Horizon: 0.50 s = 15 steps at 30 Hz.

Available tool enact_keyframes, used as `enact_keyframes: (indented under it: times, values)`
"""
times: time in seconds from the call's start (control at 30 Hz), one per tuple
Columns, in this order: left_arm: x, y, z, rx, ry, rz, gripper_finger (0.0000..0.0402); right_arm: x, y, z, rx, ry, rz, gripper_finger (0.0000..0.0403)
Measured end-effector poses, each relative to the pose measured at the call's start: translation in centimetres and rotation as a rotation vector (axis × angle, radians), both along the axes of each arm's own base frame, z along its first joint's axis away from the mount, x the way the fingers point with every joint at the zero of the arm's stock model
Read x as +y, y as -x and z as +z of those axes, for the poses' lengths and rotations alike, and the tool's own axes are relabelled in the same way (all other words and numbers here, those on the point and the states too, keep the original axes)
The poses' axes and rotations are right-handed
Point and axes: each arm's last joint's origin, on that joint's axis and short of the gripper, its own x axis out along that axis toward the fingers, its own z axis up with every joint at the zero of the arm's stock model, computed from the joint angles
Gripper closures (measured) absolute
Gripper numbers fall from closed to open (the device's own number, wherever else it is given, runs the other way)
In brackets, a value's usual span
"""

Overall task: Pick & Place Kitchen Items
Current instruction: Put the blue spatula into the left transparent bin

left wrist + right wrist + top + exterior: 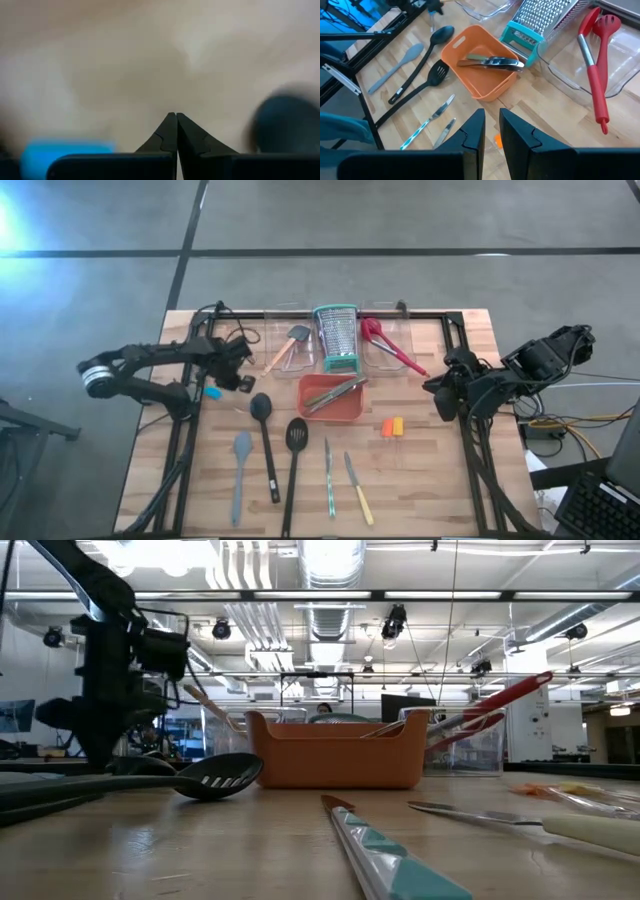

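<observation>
My left gripper [243, 377] is shut and empty, low over the table's left part. In its wrist view its fingertips [176, 119] point at bare wood between a blue-handled tool [65, 152] and the black spoon's bowl [285, 122]. The black spoon [266, 445], slotted turner [294, 465], grey spatula [240, 470] and two small knives [329, 477] [357, 488] lie flat on the near part of the table. My right gripper [438, 394] waits at the right edge with a narrow gap between its fingers [491, 120], holding nothing.
The orange tray [350, 410] holds a steel tool [492, 62]. Behind it stands the grater [337, 338] between two clear bins: the left bin [278, 340] holds a wooden-handled spatula, the right bin [405, 330] holds red spoons [594, 65]. A small orange and yellow item [392, 426] lies right of the tray.
</observation>
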Motion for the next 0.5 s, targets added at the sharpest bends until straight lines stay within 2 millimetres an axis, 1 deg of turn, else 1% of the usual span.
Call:
enact_keyframes:
  times: [0.03, 0.13, 0.23, 0.33, 0.5]
  values:
    - [0.2, -0.3, 0.2, -0.024, -0.022, 0.013, 0.0401, 0.0, 0.0, 0.0, -0.001, -0.001, 0.000, 0.0351]
    - [0.0, 0.1, 0.3, 0.000, -0.002, 0.015, 0.0401, 0.0, 0.0, 0.0, -0.001, -0.002, 0.000, 0.0351]
    - [0.0, -0.1, 0.4, -0.016, -0.009, -0.018, 0.0401, 0.0, 0.0, 0.0, -0.001, -0.002, 0.001, 0.0351]
    - [0.0, -0.2, 1.1, -0.014, -0.011, -0.147, 0.0392, 0.0, 0.0, 0.0, -0.001, -0.002, 0.001, 0.0351]
    - [0.0, -0.1, 4.0, 0.057, -0.010, -0.340, 0.0365, 0.0, 0.0, 0.0, -0.001, -0.003, 0.002, 0.0351]
